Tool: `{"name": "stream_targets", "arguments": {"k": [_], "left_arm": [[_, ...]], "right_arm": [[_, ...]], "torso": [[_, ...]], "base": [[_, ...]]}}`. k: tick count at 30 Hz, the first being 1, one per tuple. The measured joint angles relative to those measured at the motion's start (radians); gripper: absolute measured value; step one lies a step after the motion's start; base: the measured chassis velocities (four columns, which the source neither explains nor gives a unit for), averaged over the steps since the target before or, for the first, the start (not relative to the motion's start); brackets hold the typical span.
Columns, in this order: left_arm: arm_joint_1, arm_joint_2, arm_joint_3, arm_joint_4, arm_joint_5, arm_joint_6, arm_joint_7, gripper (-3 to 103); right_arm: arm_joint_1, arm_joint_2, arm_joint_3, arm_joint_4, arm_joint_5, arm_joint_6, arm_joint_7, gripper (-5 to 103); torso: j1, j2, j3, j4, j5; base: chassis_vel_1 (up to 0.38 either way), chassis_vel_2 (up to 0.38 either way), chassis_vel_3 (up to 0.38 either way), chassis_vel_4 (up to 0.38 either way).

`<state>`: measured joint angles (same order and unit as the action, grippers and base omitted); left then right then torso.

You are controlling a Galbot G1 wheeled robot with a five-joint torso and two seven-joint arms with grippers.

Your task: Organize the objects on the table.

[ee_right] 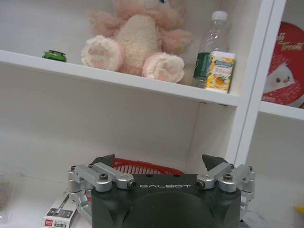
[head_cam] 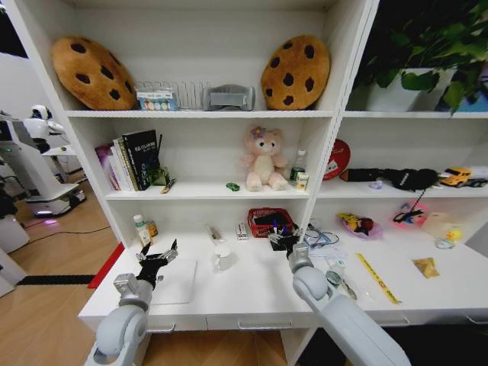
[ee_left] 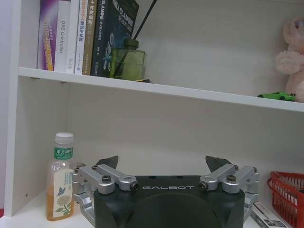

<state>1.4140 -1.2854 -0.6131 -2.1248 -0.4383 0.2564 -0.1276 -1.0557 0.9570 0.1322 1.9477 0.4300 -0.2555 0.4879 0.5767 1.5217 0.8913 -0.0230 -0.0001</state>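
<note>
Both arms raised over the tabletop [head_cam: 252, 293], nothing held. Left pincer [head_cam: 156, 258] spread wide and empty, hovering above the slim white laptop [head_cam: 174, 280] that lies flat near the front left. Right pincer [head_cam: 284, 242] likewise spread and empty, poised just in front of the red basket [head_cam: 267, 221] at the back wall, where dark-capped pens seem to stand. Green toy car [head_cam: 232, 186] sits on the shelf beside the pink plush bear [head_cam: 263, 158], off the tabletop. Judgement: fingers held apart in readiness, each arm set near its own side's clutter; sorting barely begun.
</note>
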Motion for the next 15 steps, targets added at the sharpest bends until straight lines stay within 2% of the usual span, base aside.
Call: {"name": "stream_targets", "arguments": {"k": [3, 5, 6, 9, 15], "left_arm": [[0.0, 0.0, 0.0, 0.0, 0.0, 0.0, 0.0, 100], [0.0, 0.0, 0.0, 0.0, 0.0, 0.0, 0.0, 100], [0.0, 0.0, 0.0, 0.0, 0.0, 0.0, 0.0, 100], [0.0, 0.0, 0.0, 0.0, 0.0, 0.0, 0.0, 100], [0.0, 0.0, 0.0, 0.0, 0.0, 0.0, 0.0, 100]], "right_arm": [[-0.076, -0.013, 0.039, 0.082, -0.008, -0.013, 0.008, 100], [-0.18, -0.015, 0.09, 0.163, -0.058, -0.023, 0.008, 100], [-0.18, -0.015, 0.09, 0.163, -0.058, -0.023, 0.008, 100], [-0.296, 0.005, 0.156, 0.238, -0.133, -0.025, 0.002, 100], [-0.392, 0.036, 0.219, 0.304, -0.184, -0.026, -0.011, 100]], "torso": [[0.0, 0.0, 0.0, 0.0, 0.0001], [0.0, 0.0, 0.0, 0.0, 0.0001], [0.0, 0.0, 0.0, 0.0, 0.0001], [0.0, 0.0, 0.0, -0.0001, 0.0001], [0.0, 0.0, 0.0, 0.0, 0.0]], "base": [[0.0, 0.0, 0.0, 0.0], [0.0, 0.0, 0.0, 0.0], [0.0, 0.0, 0.0, 0.0], [0.0, 0.0, 0.0, 0.0], [0.0, 0.0, 0.0, 0.0]]}}
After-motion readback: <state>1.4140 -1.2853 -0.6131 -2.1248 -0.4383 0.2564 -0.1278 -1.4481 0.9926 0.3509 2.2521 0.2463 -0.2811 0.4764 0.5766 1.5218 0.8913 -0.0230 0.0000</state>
